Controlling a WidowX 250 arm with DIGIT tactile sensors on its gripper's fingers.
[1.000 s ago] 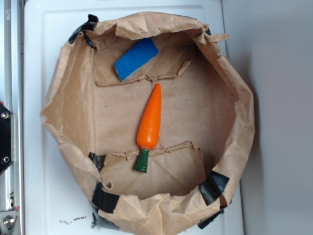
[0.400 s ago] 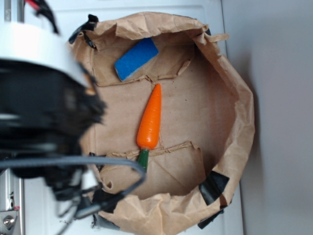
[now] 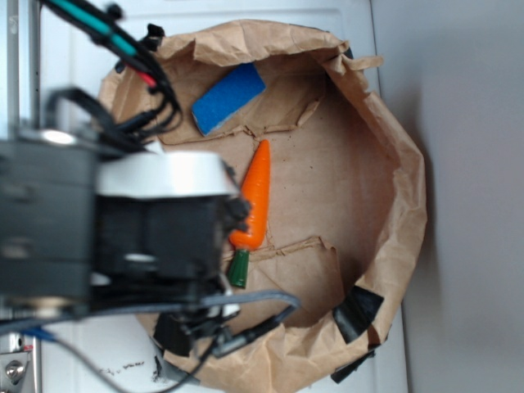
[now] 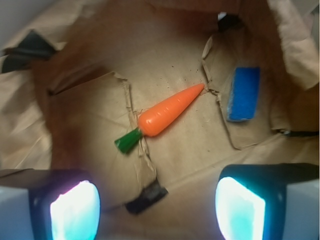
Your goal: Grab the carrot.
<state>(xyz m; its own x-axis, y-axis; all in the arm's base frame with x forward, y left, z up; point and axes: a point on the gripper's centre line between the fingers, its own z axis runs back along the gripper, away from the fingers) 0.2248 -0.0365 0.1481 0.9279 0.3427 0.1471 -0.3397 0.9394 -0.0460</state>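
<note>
On my wrist feed the gripper point(image 4: 157, 207) fills the bottom edge: its two fingers point(image 4: 75, 210) sit far apart at the lower left and lower right corners, spread wide with nothing between them and touching nothing I can see. Beyond them, on the brown paper floor of the bag point(image 4: 165, 160), lies the carrot point(image 4: 167, 111). It is smooth, bright orange, tapering to a point at the upper right, with a short dark green stem stub at the lower left. It lies flat across a paper fold, clear of the fingers. Farther back, near a torn flap, is a blue block point(image 4: 243, 94), apart from the carrot's tip. On the exterior feed the arm point(image 3: 123, 237) is a blurred mass over the bag's left side, just beside the carrot point(image 3: 254, 201).
</note>
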